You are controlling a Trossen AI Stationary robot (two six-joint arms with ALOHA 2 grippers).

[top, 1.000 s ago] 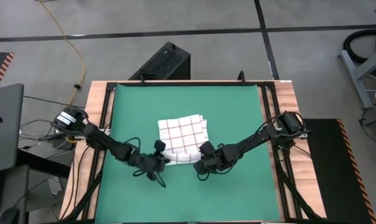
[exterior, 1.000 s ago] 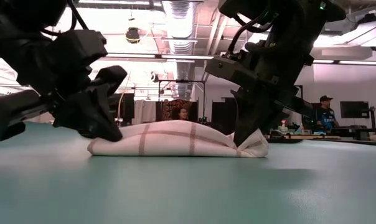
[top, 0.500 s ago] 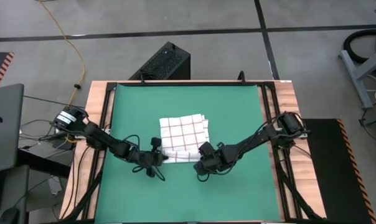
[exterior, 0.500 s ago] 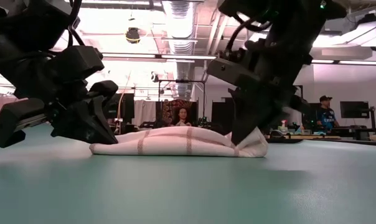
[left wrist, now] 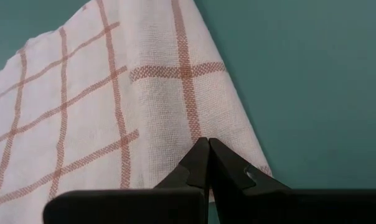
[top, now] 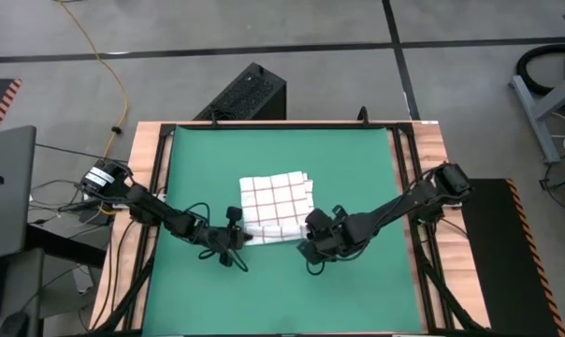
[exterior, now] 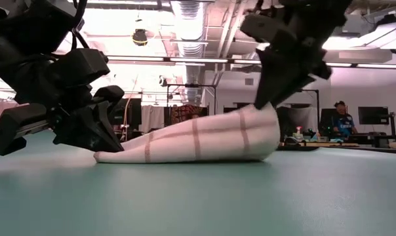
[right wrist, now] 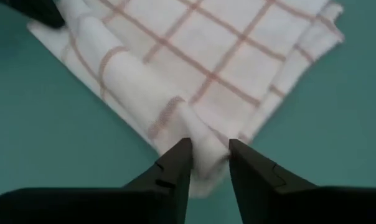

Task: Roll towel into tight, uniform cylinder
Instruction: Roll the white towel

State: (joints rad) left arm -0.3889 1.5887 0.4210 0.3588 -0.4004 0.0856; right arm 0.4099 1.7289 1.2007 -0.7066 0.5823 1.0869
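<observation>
The towel [top: 276, 199], white with red-brown checks, lies on the green mat [top: 357, 168], with its near edge rolled over into a thick fold [right wrist: 122, 78]. In the low view the towel [exterior: 198, 141] slopes from a raised right end down to its left end, which is on the mat. My right gripper [top: 312, 240] is shut on that raised end. My left gripper [top: 239, 235] is shut at the towel's left end [exterior: 109, 156], down at mat level. My left gripper has its shut fingertips [left wrist: 208, 149] against the left end of the rolled fold [left wrist: 175, 118], slanting down from the table's left. Whether any cloth is caught between them, I cannot tell. That end rests on the mat. My right gripper pinches a bunched ridge of cloth at the fold's right end [right wrist: 203, 134] between its two fingers [right wrist: 175, 158], several layers thick. The fingers slant down from the near right. The end [exterior: 267, 115] hangs below them, its lower edge still down at the mat, and the cloth slopes down to the left.
Bare green mat lies on all sides of the towel, framed by black rails and the wooden table edge [top: 432, 140]. A black box [top: 250, 94] stands on the floor beyond the far edge. People [exterior: 343, 115] show in the room behind.
My right gripper has risen, taking the top of the towel's right end up. The roll, which lay flat, now slopes, and its left end has stayed down. My left gripper dropped a little beside that left end, then kept still.
</observation>
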